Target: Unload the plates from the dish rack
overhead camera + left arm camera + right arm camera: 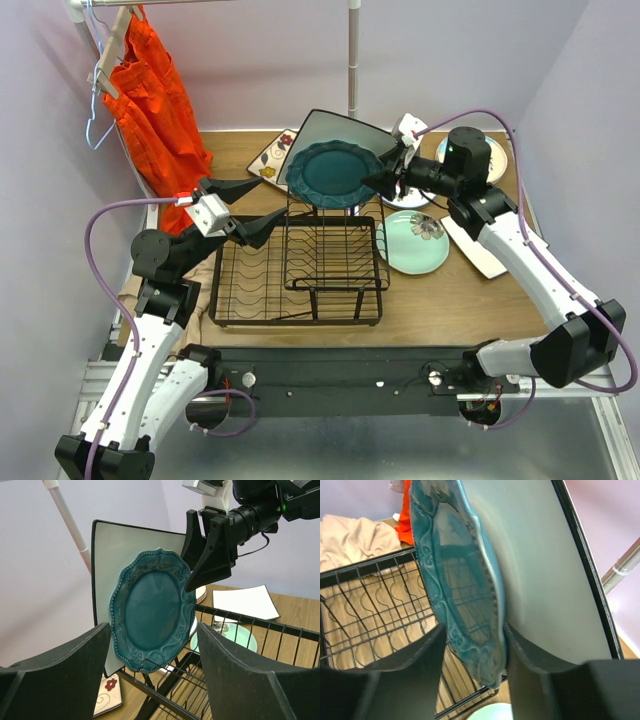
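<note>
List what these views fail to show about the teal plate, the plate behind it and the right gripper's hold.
- Right wrist view: whether the right gripper clamps the teal plate or merely straddles its rim; contact is unclear.
- Left wrist view: the white square plate has its lower part covered by the teal plate.
- Top view: the far-right plate, mostly behind the right arm.

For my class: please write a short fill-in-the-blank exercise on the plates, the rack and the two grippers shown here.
1. The right gripper is closing on the scalloped plate, whose colour is ___.
2. Behind it in the dish rack stands a white plate whose shape is ___.
3. The left gripper has its jaws ___.
4. The mint floral plate lies flat on the ___.
Missing words: teal; square; open; table.
</note>
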